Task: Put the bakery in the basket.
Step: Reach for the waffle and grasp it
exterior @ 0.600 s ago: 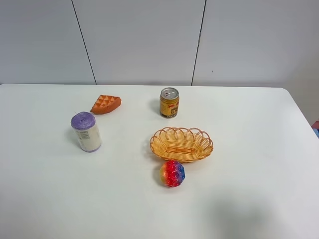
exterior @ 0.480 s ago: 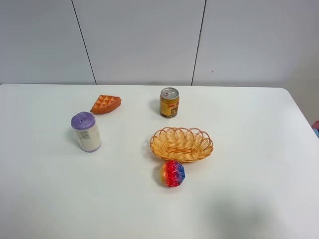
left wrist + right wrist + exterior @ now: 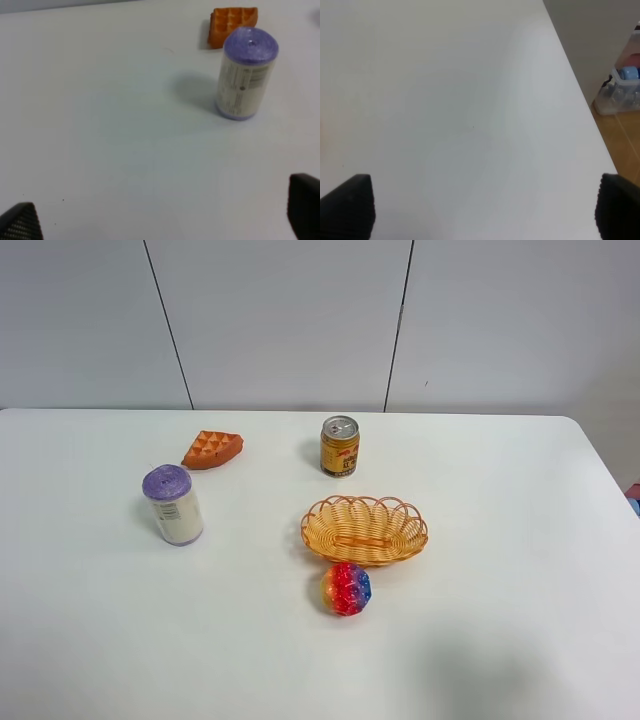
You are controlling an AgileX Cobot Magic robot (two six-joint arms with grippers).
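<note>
The bakery (image 3: 213, 449), an orange-brown waffle wedge with square dimples, lies on the white table at the back left; it also shows in the left wrist view (image 3: 233, 24). The basket (image 3: 364, 530), an oval of orange-yellow wicker, sits empty near the middle. Neither arm shows in the exterior high view. My left gripper (image 3: 162, 220) is open, with dark fingertips (image 3: 20, 222) far apart above bare table, well short of the bakery. My right gripper (image 3: 482, 205) is open over bare table near the right edge.
A white cylinder with a purple lid (image 3: 173, 504) stands in front of the bakery, also in the left wrist view (image 3: 246, 73). A yellow can (image 3: 340, 446) stands behind the basket. A rainbow ball (image 3: 346, 588) lies just in front of it. A clear bin (image 3: 624, 90) sits on the floor past the table's right edge.
</note>
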